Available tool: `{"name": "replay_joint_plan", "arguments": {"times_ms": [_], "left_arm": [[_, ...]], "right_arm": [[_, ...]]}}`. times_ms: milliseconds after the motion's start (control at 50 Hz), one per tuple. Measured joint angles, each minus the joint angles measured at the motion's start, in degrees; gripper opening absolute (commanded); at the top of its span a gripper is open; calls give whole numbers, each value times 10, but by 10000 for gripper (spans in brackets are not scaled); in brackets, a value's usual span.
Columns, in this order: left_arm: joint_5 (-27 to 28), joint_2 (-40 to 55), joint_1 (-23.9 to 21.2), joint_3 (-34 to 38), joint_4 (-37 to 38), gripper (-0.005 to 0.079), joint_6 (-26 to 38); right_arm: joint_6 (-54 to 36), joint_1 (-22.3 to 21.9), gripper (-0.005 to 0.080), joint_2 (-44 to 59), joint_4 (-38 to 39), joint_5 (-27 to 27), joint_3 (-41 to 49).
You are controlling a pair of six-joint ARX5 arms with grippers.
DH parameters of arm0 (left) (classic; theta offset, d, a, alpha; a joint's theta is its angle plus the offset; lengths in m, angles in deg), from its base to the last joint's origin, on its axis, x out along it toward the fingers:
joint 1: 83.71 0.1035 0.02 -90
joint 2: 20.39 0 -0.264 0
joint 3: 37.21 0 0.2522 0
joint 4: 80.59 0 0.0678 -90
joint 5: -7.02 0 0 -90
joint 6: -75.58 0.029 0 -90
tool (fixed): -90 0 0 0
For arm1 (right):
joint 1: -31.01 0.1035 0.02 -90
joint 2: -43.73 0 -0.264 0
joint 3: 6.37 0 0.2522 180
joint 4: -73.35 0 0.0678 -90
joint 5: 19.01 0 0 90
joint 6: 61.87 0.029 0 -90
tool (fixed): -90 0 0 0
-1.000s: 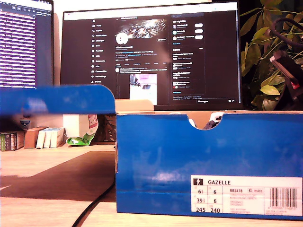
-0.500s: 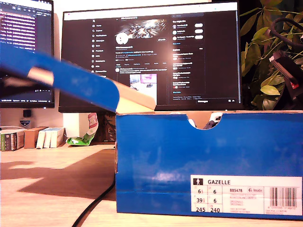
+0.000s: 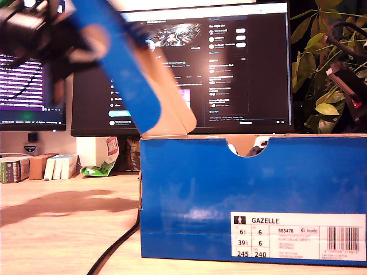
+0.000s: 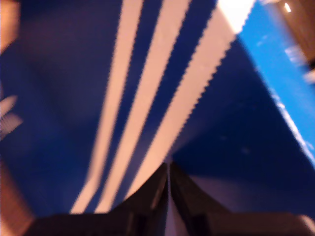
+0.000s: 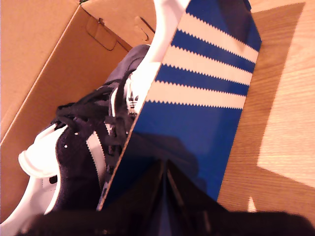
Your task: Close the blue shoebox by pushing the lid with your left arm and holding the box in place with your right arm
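The blue shoebox stands on the wooden table at the exterior view's centre-right. Its lid, hinged at the box's top edge on that view's left, tilts steeply upward. My first gripper is shut, with its tips against the lid's blue, white-striped face; its arm shows as a dark blur behind the lid. My second gripper is shut and pressed on the box's striped side wall. Dark shoes lie inside. The second arm shows at the exterior view's right edge.
Two monitors stand behind the box and a plant at the exterior view's right. A black cable runs across the table in front. Small boxes sit at that view's left.
The lid has swung up from level to a steep tilt. The first arm has risen with it into the exterior view's top left. The box and second arm have stayed put.
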Motion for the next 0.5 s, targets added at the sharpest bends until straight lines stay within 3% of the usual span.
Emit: {"name": "replay_joint_plan", "arguments": {"times_ms": [200,500], "left_arm": [[-30,0,-62,-30,-20,-20,-4],[-70,0,-164,-32,-38,-20,-31]], "right_arm": [[-10,-10,-11,0,-2,10,-1],[-58,-112,-11,1,-71,33,-104]]}}
